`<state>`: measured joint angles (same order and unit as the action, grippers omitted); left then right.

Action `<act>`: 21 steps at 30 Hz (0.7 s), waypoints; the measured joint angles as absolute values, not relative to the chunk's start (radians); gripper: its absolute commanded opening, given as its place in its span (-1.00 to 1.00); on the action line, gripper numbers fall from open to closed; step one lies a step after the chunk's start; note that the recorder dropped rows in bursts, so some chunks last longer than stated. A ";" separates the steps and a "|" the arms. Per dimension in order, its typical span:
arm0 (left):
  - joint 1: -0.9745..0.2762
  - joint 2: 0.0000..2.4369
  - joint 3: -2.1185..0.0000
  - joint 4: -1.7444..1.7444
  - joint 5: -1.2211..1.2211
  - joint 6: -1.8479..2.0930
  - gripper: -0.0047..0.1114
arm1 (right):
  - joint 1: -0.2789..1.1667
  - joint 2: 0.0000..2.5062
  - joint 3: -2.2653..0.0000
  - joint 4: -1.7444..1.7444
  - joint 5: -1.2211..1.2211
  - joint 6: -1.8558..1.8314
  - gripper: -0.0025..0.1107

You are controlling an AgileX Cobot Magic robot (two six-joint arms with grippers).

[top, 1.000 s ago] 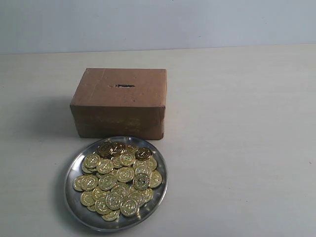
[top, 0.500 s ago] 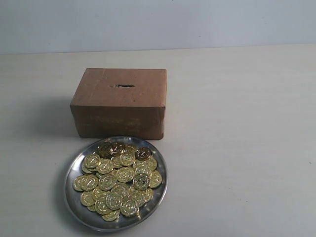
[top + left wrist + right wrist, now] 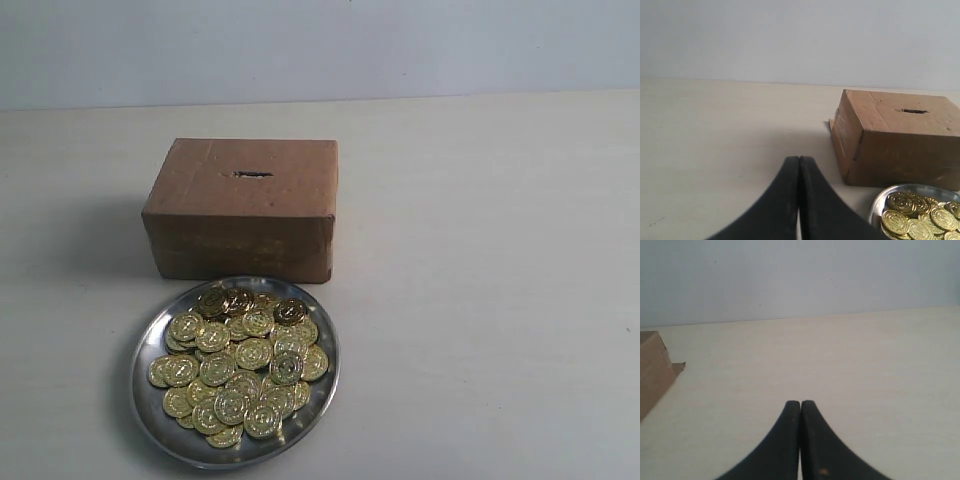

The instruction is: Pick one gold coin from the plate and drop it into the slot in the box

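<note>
- Currently my left end effector has its two black fingers pressed together tip to tip, with nothing between them, over bare table.
- On the other arm, my right end effector is closed the same way and empty, with open table ahead of it and only a corner of the box at the edge of its camera.
- Underneath everything, the table is a pale cream, matte surface with a faint grain, evenly lit.
- Behind it, a plain light grey-blue wall meets the table's far edge in a straight line.
- In the exterior view, the brown cardboard box stands on the table left of centre, scuffed on its front face.
- Its slot is a short dark slit in the top face, pointing upward.
- Just in front of the box sits the shiny metal plate, its far rim close to the box's lower front edge.
- All the gold coins lie heaped in the plate, overlapping one another.
</note>
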<state>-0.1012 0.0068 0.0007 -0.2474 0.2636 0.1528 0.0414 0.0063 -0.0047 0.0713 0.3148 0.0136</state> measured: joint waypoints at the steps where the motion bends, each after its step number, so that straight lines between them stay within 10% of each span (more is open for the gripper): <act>1: -0.101 0.007 0.001 -0.248 0.271 0.153 -0.92 | 0.041 0.006 -0.005 0.071 0.315 0.014 -0.96; 21: -0.101 0.007 0.001 -0.115 0.364 -0.007 -0.92 | 0.041 0.006 -0.005 0.071 0.315 0.014 -0.96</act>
<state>-0.1012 0.0068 0.0007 -0.1147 0.3644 -0.0074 0.0414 0.0063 -0.0047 0.0713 0.3148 0.0136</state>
